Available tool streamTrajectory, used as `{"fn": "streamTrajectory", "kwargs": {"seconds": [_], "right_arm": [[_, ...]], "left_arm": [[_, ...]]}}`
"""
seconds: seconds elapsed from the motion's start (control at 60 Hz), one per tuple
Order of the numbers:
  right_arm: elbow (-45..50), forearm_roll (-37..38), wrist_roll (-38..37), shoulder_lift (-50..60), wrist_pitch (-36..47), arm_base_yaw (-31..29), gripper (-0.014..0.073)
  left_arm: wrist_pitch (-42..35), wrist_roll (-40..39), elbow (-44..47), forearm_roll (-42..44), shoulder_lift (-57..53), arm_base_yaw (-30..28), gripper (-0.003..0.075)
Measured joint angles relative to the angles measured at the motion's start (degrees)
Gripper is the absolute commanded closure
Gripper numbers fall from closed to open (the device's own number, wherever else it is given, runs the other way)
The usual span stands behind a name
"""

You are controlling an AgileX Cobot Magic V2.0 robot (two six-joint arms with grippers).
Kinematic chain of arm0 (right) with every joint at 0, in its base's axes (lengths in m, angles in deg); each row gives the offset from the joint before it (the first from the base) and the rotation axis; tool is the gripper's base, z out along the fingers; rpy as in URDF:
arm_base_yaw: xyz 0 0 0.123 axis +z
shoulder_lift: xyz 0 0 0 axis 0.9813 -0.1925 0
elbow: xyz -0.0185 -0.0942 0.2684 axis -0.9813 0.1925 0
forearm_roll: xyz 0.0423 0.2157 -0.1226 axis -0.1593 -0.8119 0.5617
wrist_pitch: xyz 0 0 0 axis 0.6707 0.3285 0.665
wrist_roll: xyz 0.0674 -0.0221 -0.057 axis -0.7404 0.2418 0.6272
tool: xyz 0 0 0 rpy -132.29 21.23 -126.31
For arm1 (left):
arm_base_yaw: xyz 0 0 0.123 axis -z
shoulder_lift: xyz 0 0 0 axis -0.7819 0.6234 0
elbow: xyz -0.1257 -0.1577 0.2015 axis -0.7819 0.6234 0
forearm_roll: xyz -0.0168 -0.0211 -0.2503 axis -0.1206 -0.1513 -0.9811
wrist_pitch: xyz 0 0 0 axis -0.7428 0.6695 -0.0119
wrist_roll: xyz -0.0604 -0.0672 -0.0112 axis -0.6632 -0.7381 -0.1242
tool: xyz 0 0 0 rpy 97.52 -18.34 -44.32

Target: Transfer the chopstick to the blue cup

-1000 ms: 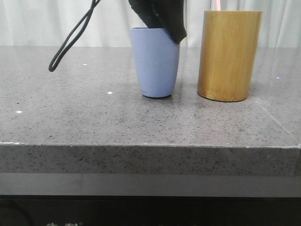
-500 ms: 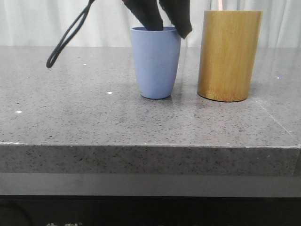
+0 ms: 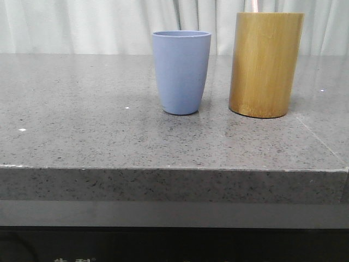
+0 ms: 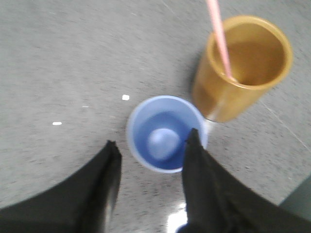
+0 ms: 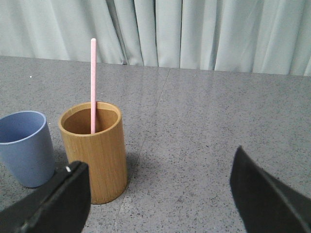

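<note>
The blue cup [image 3: 181,73] stands upright on the grey table, left of the taller bamboo holder [image 3: 265,65]. One pale pink chopstick [image 3: 254,5] pokes up from the holder. In the left wrist view my left gripper [image 4: 153,139] is open and empty above the blue cup [image 4: 166,133], whose inside looks empty; the chopstick [image 4: 217,34] leans in the holder [image 4: 243,73]. In the right wrist view my right gripper [image 5: 158,160] is open and empty, off to the side of the holder [image 5: 95,160], with the chopstick [image 5: 93,82] and the cup [image 5: 25,148] beyond it. Neither gripper shows in the front view.
The grey speckled stone table [image 3: 82,136] has its front edge [image 3: 174,169] near the camera. A pale curtain [image 3: 82,24] hangs behind it. A thin seam [image 3: 322,142] runs in the tabletop to the right of the holder.
My left gripper, which was down at the blue cup's rim with its cable loop, has risen out of the front view. The cup and the holder have not moved.
</note>
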Motion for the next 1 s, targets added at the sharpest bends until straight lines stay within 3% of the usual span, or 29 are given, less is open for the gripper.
{"fn": "streamTrajectory", "kwargs": {"seconds": [0.133, 0.383, 0.567, 0.733, 1.0], "right_arm": [[0.0, 0.0, 0.0, 0.0, 0.0, 0.0, -0.0006], [0.0, 0.0, 0.0, 0.0, 0.0, 0.0, -0.0006], [0.0, -0.36, 0.0, 0.0, 0.0, 0.0, -0.0006], [0.0, -1.41, 0.0, 0.0, 0.0, 0.0, -0.0006], [0.0, -1.64, 0.0, 0.0, -0.35, 0.0, -0.0006]], "left_arm": [[0.13, 0.0, 0.0, 0.57, -3.16, -6.06, 0.0741], [0.17, 0.0, 5.17, 1.1, -10.85, -20.51, 0.0739], [-0.57, -0.89, 18.45, 1.19, -20.28, -30.41, 0.0739], [-9.67, -1.56, 34.31, 0.57, -31.8, -34.52, 0.0739], [-29.13, -1.56, 60.96, -0.29, -54.57, -34.81, 0.0739]]}}
